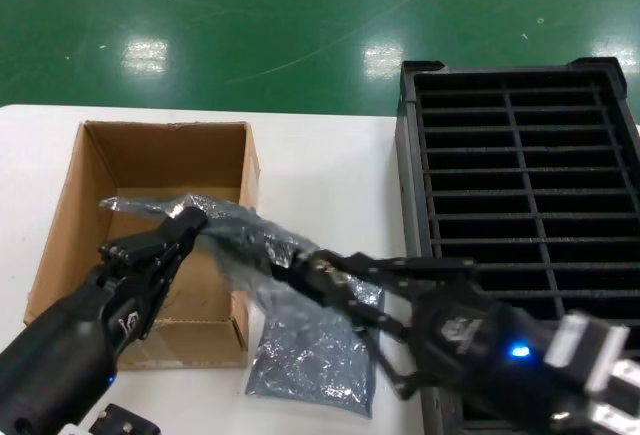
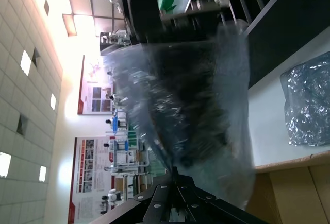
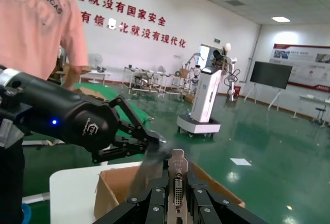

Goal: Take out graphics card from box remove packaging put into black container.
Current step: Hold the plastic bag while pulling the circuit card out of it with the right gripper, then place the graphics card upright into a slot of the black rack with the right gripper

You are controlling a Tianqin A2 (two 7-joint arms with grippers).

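Both grippers hold one bagged card (image 1: 235, 235) above the box (image 1: 95, 190) near the counter's left edge: left gripper (image 1: 187, 221) pinches the soft, slippery bag (image 1: 140, 205), right gripper (image 1: 318, 267) clamps the stiff metal bracket (image 3: 178, 175).

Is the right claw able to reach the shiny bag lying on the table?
Probably not yet: the right claw is shut on the graphics card, though the spare bag lies uncovered just below it.

Glossy green floor (image 1: 250, 25), white table (image 1: 320, 170)
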